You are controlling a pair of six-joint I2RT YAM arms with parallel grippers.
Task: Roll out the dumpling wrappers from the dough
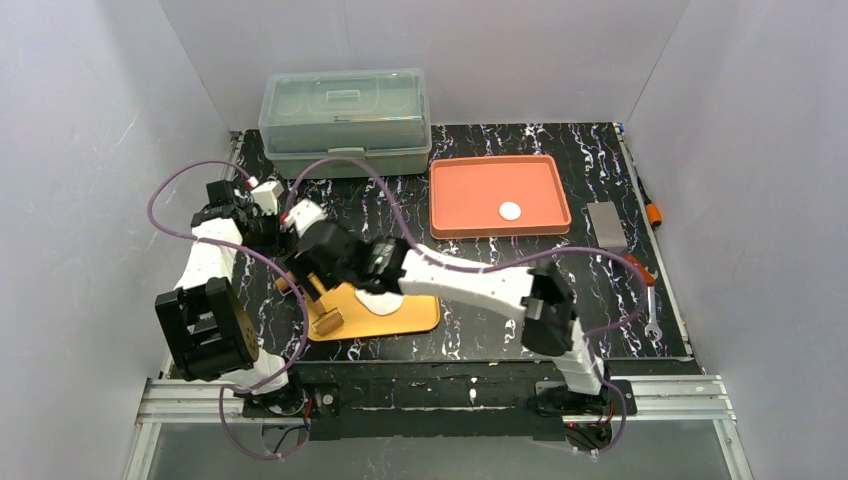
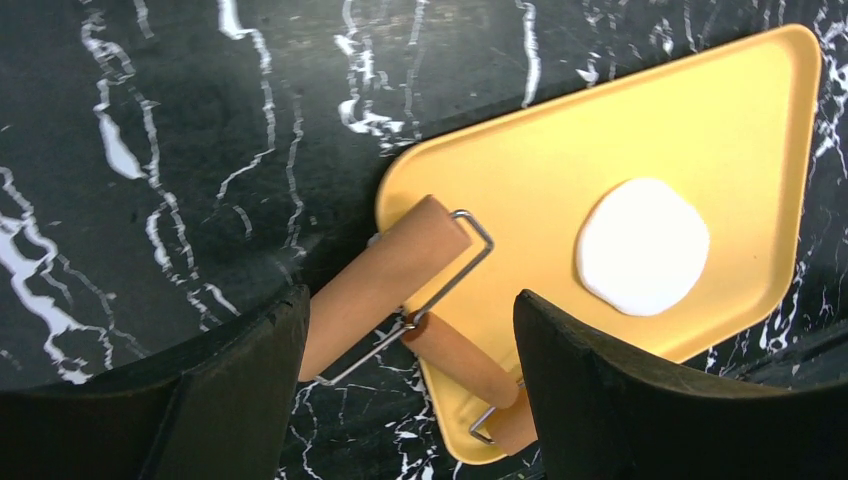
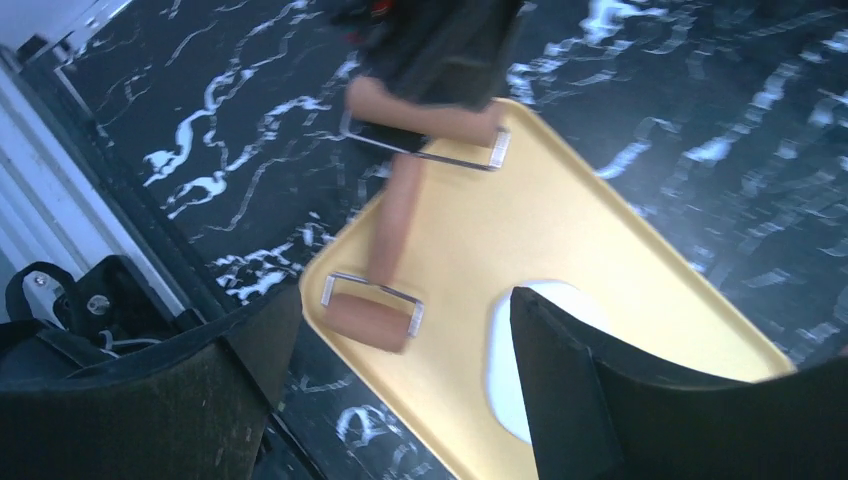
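Top external view: a black, white-veined counter (image 1: 600, 290) carries a smooth yellow board (image 1: 415, 315) with rounded corners at front left. A wooden roller (image 1: 322, 305) lies across the board's left end. It has two drums, one long and one short, each held in a wire bracket on a shared handle. The long drum hangs off the board's edge over the counter, and the short one rests on the board.

The dough (image 2: 643, 246) lies on the board to the right of the roller, apart from it. It is a matte white sheet, flat and roundish with slightly uneven edges.

In the left wrist view the left end effector (image 2: 410, 310) stands over the long drum, its black fingers (image 2: 230, 400) spread wide. One finger overlaps the drum's end, but I cannot tell whether it touches. In the right wrist view the right end effector (image 3: 405, 300) is above the board with its fingers (image 3: 640, 400) wide apart and nothing between them. One of those fingers hides part of the dough.

At the back stands a clear lidded plastic box (image 1: 345, 120). To its right is a shallow orange tray (image 1: 450, 195) holding one small round dumpling wrapper (image 1: 511, 211). Purple cables (image 1: 400, 215) loop over the arms. A grey metal block (image 1: 606, 225) and a wrench (image 1: 652, 318) lie near the right edge.
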